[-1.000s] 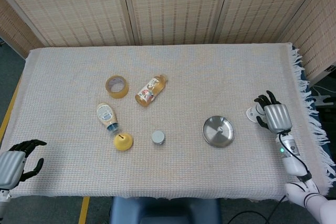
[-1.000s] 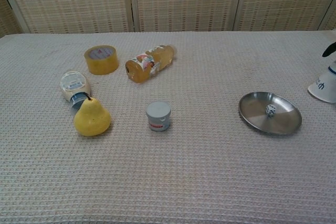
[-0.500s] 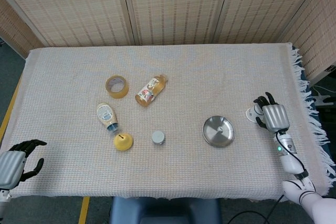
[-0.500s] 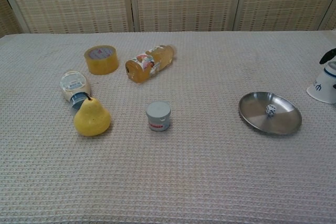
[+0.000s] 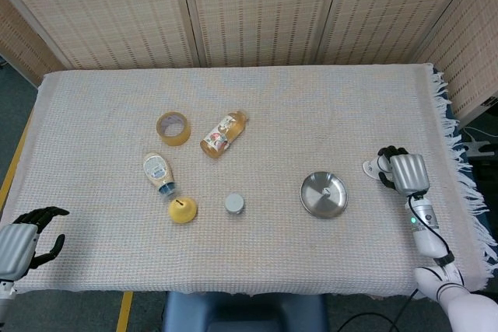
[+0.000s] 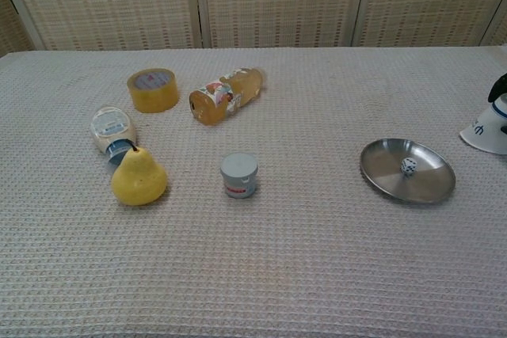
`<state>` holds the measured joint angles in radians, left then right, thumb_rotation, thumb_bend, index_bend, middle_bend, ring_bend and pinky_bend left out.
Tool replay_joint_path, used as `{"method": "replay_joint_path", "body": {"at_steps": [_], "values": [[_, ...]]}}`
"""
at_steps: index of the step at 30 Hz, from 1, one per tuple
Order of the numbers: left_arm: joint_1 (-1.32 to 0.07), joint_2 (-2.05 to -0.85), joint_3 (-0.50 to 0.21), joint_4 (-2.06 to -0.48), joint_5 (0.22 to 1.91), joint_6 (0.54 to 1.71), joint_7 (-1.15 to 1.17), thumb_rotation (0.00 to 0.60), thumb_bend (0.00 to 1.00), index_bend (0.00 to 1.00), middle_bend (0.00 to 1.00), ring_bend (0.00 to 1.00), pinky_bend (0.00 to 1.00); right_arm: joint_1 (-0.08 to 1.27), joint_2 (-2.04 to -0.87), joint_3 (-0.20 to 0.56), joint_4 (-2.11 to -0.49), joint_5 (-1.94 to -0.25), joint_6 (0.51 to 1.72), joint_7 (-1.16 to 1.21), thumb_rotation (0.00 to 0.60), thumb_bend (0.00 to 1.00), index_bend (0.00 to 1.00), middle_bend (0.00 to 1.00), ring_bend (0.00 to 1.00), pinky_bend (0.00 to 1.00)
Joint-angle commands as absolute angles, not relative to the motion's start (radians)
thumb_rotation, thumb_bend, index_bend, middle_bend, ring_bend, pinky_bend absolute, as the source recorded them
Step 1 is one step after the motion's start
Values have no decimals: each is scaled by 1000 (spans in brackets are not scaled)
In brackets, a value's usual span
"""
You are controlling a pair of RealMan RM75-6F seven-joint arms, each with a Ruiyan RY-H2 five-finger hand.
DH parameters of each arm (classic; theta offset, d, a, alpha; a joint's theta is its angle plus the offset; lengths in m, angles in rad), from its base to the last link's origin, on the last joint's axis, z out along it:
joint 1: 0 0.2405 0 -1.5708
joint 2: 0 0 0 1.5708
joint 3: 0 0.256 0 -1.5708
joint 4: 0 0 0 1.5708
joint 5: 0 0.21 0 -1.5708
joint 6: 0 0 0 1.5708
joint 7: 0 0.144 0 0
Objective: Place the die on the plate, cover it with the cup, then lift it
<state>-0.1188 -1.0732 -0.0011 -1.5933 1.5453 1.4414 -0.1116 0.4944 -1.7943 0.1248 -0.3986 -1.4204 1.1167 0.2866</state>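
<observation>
A small white die lies on the steel plate, which in the head view is the round plate right of centre. The white cup with blue marks stands mouth down and slightly tilted at the table's right side, just right of the plate. My right hand is over the cup with its dark fingers wrapped around it. At the table's near left corner, my left hand sits with fingers apart and loosely curled, holding nothing.
To the left lie a yellow pear, a small grey can, a squeeze bottle on its side, a roll of tape and a juice bottle on its side. The fringed cloth edge runs close by my right hand.
My right hand has moved a little left and down and its fingers have closed in around the cup. The cup has shifted slightly toward the plate and tilted. The left hand has not moved.
</observation>
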Motion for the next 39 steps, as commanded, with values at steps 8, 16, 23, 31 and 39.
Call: {"method": "replay_joint_path", "body": {"at_steps": [8,16,23,31,39], "values": [[-120,-1071,1,-1599,1544,1435,-105,600,429,310,296,282,351,496,-1781,106,-523,-1468,1216,323,600,223,628,489,426,817],[-119,-1067,0,-1599,1543,1437,-114,600,430,310,296,282,351,496,-1650,75,-908,-1502,1216,152,600,224,628,489,426,817],[-120,-1063,1,-1599,1542,1433,-124,600,430,310,297,283,351,488,-1594,73,-1090,-1508,1234,6,600,224,628,489,426,818],[-120,-1063,2,-1600,1545,1434,-125,600,429,310,298,282,351,476,-1550,87,-1233,-1478,1231,-111,600,224,628,489,426,819],[-120,-1063,3,-1601,1545,1433,-120,600,429,310,300,282,351,495,-1522,71,-1282,-1483,1162,-49,600,224,628,489,426,819]]}}
